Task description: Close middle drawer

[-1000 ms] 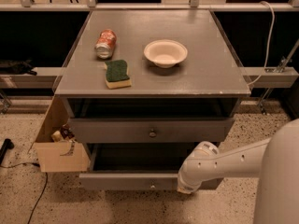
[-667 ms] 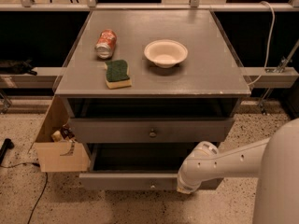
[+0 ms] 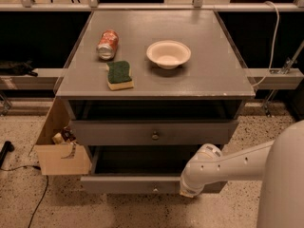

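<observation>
I have one desk [image 3: 213, 75] in front of me, a grey cabinet with drawers under its top. One white arm [image 3: 232, 163] reaches in low from the right.

Two drawer fronts show, both pulled out. The upper drawer [image 3: 118, 133] is out a little. Below it the middle drawer [image 3: 123, 184] is out farther, with its dark inside exposed. I can't see a third drawer from here; I take it to sit underneath, hidden.

So the drawer I'm after stands open, and I judge this to be the contact step. The end effector [image 3: 190, 189] is at the arm's tip, against the front panel of the middle drawer, to the right of its knob [image 3: 155, 190]. I cannot tell whether it is apart or together.

As I read it, the next move calls for a straight, level push in toward the cabinet. The contact is off-centre, so I'd keep the force square to stop the drawer skewing on its runners. I'd also keep the wrist clear of the upper drawer's overhang.

One cardboard box [image 3: 59, 158] stands on the floor just left of the desk. On the top there is one bowl [image 3: 168, 53], one green sponge [image 3: 119, 74] and one can [image 3: 107, 44] lying on its side. Smallest are the knobs: two in view, one on each visible front.
</observation>
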{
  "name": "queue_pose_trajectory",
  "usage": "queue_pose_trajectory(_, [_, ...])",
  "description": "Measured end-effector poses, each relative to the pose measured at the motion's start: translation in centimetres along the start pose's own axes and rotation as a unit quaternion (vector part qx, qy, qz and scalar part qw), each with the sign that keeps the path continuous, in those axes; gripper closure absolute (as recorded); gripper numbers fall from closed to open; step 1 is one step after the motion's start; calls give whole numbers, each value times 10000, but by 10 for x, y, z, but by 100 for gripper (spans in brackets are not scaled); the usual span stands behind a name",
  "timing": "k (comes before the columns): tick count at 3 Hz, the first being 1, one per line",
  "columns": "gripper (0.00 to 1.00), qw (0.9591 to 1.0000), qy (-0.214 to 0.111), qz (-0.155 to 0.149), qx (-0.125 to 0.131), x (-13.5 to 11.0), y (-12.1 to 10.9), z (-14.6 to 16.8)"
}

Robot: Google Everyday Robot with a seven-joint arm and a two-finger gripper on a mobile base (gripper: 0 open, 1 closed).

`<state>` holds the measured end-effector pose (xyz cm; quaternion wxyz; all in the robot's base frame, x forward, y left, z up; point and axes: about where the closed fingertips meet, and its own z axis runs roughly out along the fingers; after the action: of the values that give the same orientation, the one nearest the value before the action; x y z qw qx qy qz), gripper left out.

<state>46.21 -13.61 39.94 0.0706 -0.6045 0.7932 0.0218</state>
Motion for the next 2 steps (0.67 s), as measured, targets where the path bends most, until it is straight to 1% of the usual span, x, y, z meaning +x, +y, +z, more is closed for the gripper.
queue_pose_trajectory(1, [6, 10000, 31, -81, 14, -11, -10, 1])
queue_pose_trajectory(2, [0, 10000, 31, -82, 13, -11, -9, 1])
